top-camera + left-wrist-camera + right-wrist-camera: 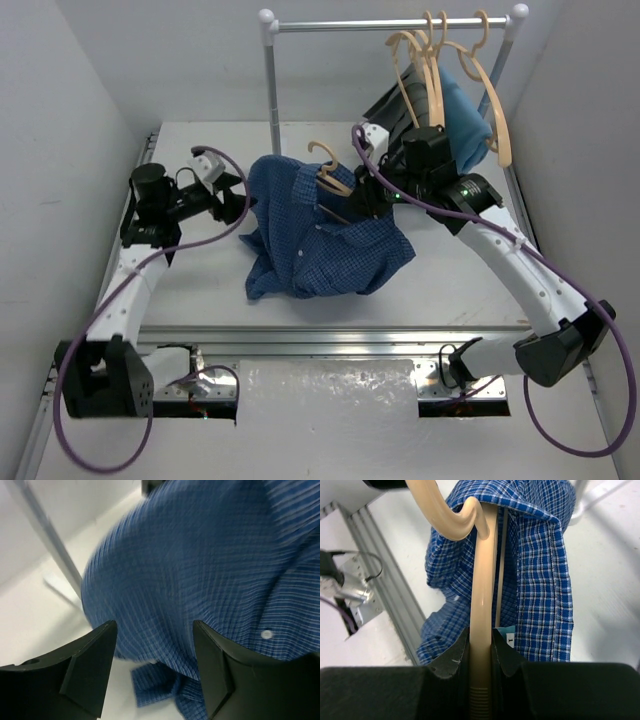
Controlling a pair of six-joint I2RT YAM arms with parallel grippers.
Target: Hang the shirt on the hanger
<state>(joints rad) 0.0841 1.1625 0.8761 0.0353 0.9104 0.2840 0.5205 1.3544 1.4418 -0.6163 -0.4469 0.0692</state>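
Observation:
The dark blue checked shirt hangs bunched above the middle of the table. A pale tan hanger sticks up out of its collar, hook uppermost. My right gripper is shut on one arm of the hanger, with the shirt draped round it; a collar label shows beside the fingers. My left gripper is open and empty at the shirt's left edge. In the left wrist view the shirt cloth fills the space beyond my open left gripper, and nothing is between the fingers.
A metal clothes rack stands at the back, its left post close to my left gripper. Several spare tan hangers, a lighter blue cloth and a dark grey garment hang at its right end. A metal rail runs along the table's near edge.

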